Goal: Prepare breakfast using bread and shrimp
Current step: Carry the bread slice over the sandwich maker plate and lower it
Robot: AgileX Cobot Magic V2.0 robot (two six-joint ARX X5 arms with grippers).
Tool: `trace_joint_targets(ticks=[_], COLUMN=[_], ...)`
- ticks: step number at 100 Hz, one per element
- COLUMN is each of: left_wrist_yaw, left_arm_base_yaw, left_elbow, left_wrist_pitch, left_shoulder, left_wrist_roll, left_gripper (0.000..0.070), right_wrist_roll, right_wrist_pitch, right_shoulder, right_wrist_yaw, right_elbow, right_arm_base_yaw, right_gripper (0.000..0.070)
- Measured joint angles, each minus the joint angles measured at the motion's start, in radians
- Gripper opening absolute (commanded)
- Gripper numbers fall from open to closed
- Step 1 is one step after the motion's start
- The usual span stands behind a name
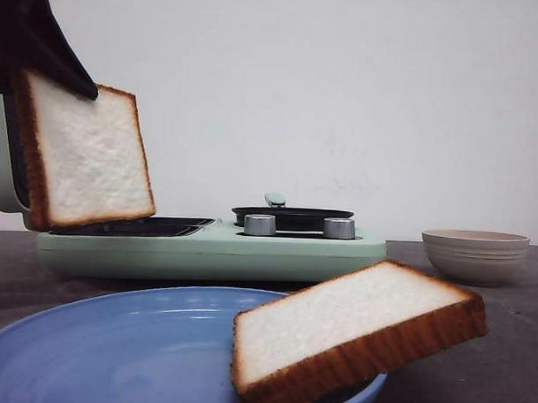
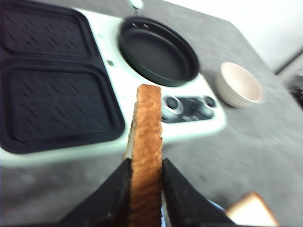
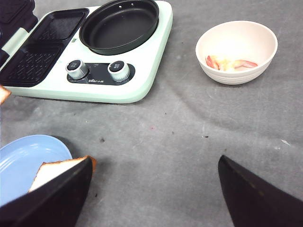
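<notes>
A plain white wall stands behind a grey, lightly speckled table, and we take the mint-green breakfast maker as our landmark. It is a low, smooth appliance with two ribbed black sandwich plates, a shallow round black pan and two silver knobs below the pan.

Our left gripper is clamped on one slice of bread, pinching it across its flat white faces so the slice hangs on edge, raised above the sandwich-plate end of the breakfast maker. The soft white crumb is not crushed, and we judge the slice is being carried toward the ribbed plates — though it has not yet touched them.

The second slice leans on the rim of a glossy blue plate, in front of the breakfast maker, one corner jutting past the edge. It probably waits there for its turn.

The shrimp — small pink-orange curls — lie in a cream ribbed bowl, beside the pan end of the breakfast maker and apart from it.

Our right gripper hovers over bare table in front of the breakfast maker, its dark fingers spread wide and holding nothing.
</notes>
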State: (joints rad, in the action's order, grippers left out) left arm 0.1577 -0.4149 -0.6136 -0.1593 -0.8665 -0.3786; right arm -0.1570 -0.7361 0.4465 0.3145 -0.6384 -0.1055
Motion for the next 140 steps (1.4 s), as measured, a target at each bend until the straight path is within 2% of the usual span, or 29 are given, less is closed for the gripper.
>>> trace_joint_targets(ticks=[33, 90, 101, 119, 140], left_wrist_yaw=[-0.164, -0.393, -0.446, -0.48, -0.536], left_arm_base_yaw=[0.0, 0.0, 0.0, 0.0, 0.0], left_elbow=[-0.206, -0.679, -0.723, -0.755, -0.756], left_wrist_pitch=[0.007, 0.014, 0.033, 0.091, 0.154], left_shoulder=[-0.227, -0.706, -0.777, -0.867, -0.929], left_wrist_roll=[0.167, 0.54, 0.611, 0.727, 0.811], left_gripper=[0.0006, 0.0004, 0.0004, 0.0004, 0.0004], right_wrist_roll=[0.0, 0.001, 0.003, 0.003, 0.003], right_wrist_pitch=[0.0, -0.001, -0.002, -0.005, -0.005], right_shoulder=[0.0, 0.0, 0.0, 0.0, 0.0], right_wrist_yaw=[0.0, 0.0, 0.0, 0.0, 0.0], right_elbow=[0.0, 0.0, 0.0, 0.0, 0.0], right_arm_base_yaw=[-0.021, -0.032, -0.04, -0.053, -0.054], right_gripper=[0.0536, 0.0535, 0.0536, 0.0535, 0.0535])
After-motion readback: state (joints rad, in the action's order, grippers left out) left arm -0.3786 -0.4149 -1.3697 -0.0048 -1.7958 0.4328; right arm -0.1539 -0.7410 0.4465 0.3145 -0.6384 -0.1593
